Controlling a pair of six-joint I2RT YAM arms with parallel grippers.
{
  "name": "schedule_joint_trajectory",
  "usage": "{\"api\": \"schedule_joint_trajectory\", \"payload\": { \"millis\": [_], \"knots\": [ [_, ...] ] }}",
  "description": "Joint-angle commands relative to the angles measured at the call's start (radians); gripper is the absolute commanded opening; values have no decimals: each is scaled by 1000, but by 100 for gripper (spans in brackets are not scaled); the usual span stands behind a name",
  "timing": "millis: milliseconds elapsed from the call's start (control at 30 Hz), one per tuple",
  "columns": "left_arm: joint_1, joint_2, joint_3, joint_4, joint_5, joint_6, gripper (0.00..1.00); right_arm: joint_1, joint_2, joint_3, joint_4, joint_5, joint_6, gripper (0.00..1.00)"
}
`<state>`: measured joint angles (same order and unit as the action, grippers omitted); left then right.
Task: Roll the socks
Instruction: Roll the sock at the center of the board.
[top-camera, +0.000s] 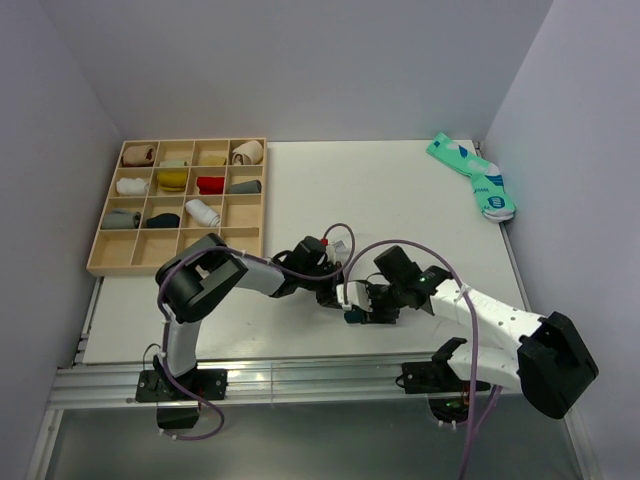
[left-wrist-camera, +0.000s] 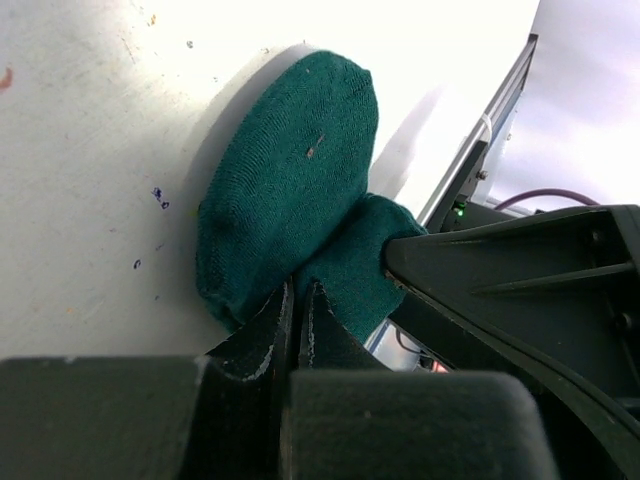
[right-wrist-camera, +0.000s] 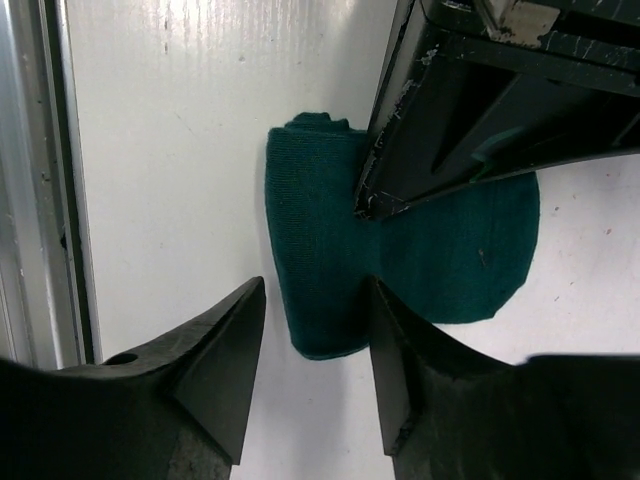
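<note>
Biggest thing here is the white table (top-camera: 400, 200), with an aluminium rail (top-camera: 300, 375) along its near edge. A wooden tray (top-camera: 160, 247) of little compartments sits at the far left, and several of those hold rolled socks, like a yellow one (top-camera: 172, 180) and a red one (top-camera: 210, 184). The left arm (top-camera: 200, 285) and right arm (top-camera: 500, 320) both lean in and meet just in front of the middle, near the front edge. A mint-green pair (top-camera: 475, 180) lies way off in the far right corner, well apart from all that. The dark green sock (left-wrist-camera: 285, 170) is right where the arms meet, on the tabletop. One end is rolled into a fat bundle and the rounded toe end lies flat beside it. The left gripper (left-wrist-camera: 297, 310) has its fingers squeezed almost together at the sock's edge next to the roll. It looks like it's pinching the fabric, though the cloth between the tips is hard to make out. The right gripper (right-wrist-camera: 312, 290) is spread wide, one finger on each side of the rolled end, not clamping it. There are a few tiny ink specks (left-wrist-camera: 160, 197) on the table just beside the sock.
</note>
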<state>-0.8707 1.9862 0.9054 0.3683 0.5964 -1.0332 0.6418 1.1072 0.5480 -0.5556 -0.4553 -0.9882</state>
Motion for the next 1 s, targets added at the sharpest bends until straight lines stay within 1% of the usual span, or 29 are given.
{"api": "schedule_joint_trajectory", "payload": {
  "millis": [0,33,200,267,333,367,500,567,700,867,967],
  "knots": [
    [18,83,-30,-167,-100,71,0,10,31,15,5,-28,14,50],
    [19,86,-26,-169,-98,71,0,12,39,15,9,-26,22,48],
    [35,83,-31,-180,-112,50,0,10,88,17,48,-23,69,34],
    [38,62,-51,-177,-144,36,0,9,123,39,48,-42,80,34],
    [50,8,-111,-158,-155,12,0,10,155,76,30,-63,92,32],
    [58,-10,-132,-144,-159,6,0,9,198,117,25,-77,94,31],
    [114,-143,-264,-135,-199,-16,0,9,299,216,3,-123,103,31],
    [134,-203,-301,-140,-211,-22,0,9,354,276,-32,-176,112,31],
    [147,-277,-373,-134,-242,-36,0,10,452,363,-117,-227,108,31],
    [147,-337,-413,-86,-316,-68,0,9,568,435,-184,-220,120,30],
    [142,-363,-450,-17,-320,-94,0,9,626,464,-207,-207,158,29]
  ]
}}
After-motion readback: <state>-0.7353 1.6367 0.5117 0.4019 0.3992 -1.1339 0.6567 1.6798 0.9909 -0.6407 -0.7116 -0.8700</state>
